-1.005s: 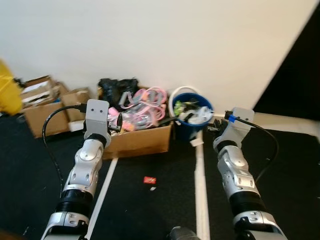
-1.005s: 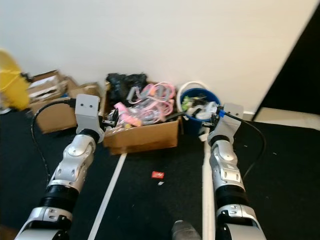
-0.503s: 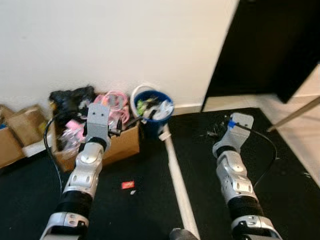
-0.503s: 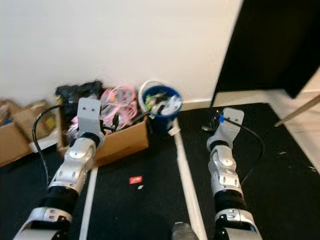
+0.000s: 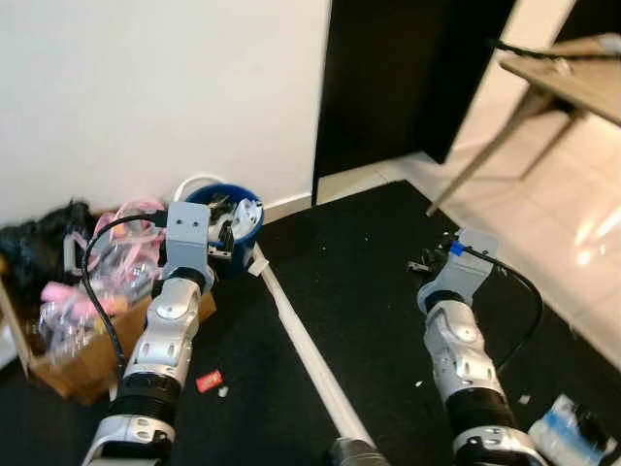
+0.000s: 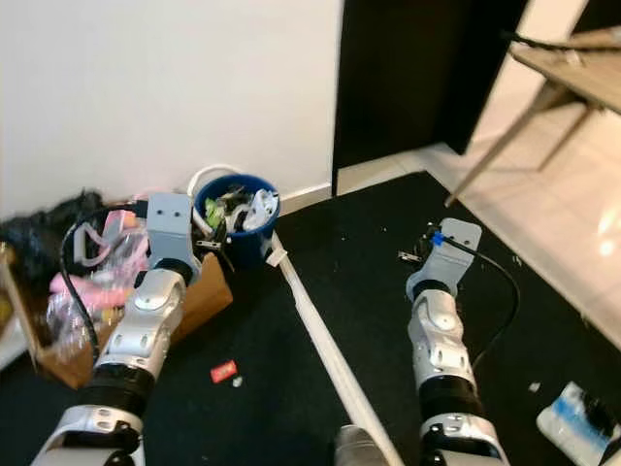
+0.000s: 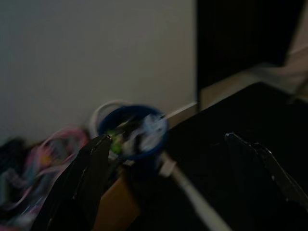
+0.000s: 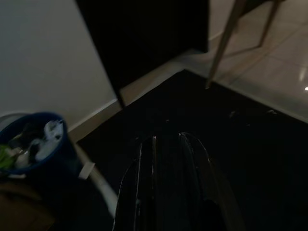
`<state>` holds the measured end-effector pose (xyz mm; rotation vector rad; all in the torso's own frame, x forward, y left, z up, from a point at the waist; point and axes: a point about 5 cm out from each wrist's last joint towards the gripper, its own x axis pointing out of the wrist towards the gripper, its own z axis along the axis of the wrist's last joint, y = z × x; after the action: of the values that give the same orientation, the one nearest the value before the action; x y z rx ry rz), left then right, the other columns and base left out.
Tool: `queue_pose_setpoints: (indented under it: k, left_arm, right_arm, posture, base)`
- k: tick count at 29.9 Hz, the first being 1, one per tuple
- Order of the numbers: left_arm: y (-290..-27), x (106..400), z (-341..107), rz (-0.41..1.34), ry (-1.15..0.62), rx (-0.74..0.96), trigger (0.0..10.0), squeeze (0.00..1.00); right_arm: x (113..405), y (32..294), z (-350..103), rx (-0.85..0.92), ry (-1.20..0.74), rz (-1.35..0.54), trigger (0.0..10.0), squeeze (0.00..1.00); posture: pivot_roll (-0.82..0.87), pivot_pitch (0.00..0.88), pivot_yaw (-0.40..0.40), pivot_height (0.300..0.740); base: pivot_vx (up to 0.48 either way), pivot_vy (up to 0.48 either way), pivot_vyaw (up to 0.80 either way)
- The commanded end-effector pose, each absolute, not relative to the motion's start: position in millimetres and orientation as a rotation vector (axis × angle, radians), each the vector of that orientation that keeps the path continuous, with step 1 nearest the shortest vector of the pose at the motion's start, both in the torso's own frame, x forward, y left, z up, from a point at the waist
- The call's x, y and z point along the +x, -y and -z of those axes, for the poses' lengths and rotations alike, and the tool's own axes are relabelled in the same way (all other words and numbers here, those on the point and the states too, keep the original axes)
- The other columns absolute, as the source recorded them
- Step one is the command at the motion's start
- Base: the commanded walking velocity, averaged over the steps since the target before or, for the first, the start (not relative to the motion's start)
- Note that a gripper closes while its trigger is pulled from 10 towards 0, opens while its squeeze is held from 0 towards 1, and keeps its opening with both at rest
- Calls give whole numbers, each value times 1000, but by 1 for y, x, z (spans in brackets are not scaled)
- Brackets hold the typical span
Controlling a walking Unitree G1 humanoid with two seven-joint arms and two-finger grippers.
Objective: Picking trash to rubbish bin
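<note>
Blue and round, the plastic rubbish bin [image 6: 236,218] stands on the black carpeted floor [image 6: 359,282] against the white wall [image 6: 165,87], heaped with crumpled white and green wrappers [image 6: 243,206]. Just beside it, on the robot's left, sits an open brown cardboard box [image 6: 199,291] stuffed with pink cables and clear bags [image 6: 92,267], with a black bag [image 5: 34,243] behind that. A long white strip [image 6: 315,325] runs along the floor from the bin toward the robot. A small red scrap of trash [image 6: 223,371] lies on the carpet near the box, close to the left forearm. The left claw [image 7: 168,159] is raised in front of the bin, its two black fingers [image 7: 91,168] spread wide apart and holding nothing. The right claw [image 8: 168,159] hangs over bare carpet well apart from the bin, its fingers pressed close together and empty. At the carpet's edge on the robot's right lies a crumpled blue-and-white packet [image 6: 574,422]. Beyond the carpet is pale tiled floor [image 6: 543,194], where a wooden surface on slanted legs [image 6: 543,68] stands beside a dark doorway [image 6: 417,68].
</note>
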<state>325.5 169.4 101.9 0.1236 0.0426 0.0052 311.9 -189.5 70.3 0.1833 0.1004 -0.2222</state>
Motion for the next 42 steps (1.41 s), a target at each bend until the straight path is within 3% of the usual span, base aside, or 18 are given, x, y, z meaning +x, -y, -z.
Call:
queue_pose_setpoints:
  k: [1, 21, 27, 42]
  left_arm:
    - [-166, 327, -101, 15, -44, 132, 10000, 0]
    - [-178, 322, -90, -54, -105, 109, 10000, 0]
    - [-173, 321, -89, -46, -107, 116, 10000, 0]
    - [-162, 326, -98, 29, -55, 90, 10000, 0]
  right_arm:
    - [313, 188, -76, 181, -77, 216, 10000, 0]
    - [313, 188, -75, 174, -84, 204, 10000, 0]
    - [310, 192, -71, 179, -105, 207, 10000, 0]
    - [305, 190, -75, 154, -90, 195, 10000, 0]
  posture:
    - [-62, 0, 16, 740]
    - [-66, 9, 32, 740]
    - [-75, 0, -10, 740]
    - [-97, 0, 7, 740]
  base:
    - [0, 0, -800]
    - [0, 0, -800]
    - [0, 0, -800]
    - [0, 0, -67]
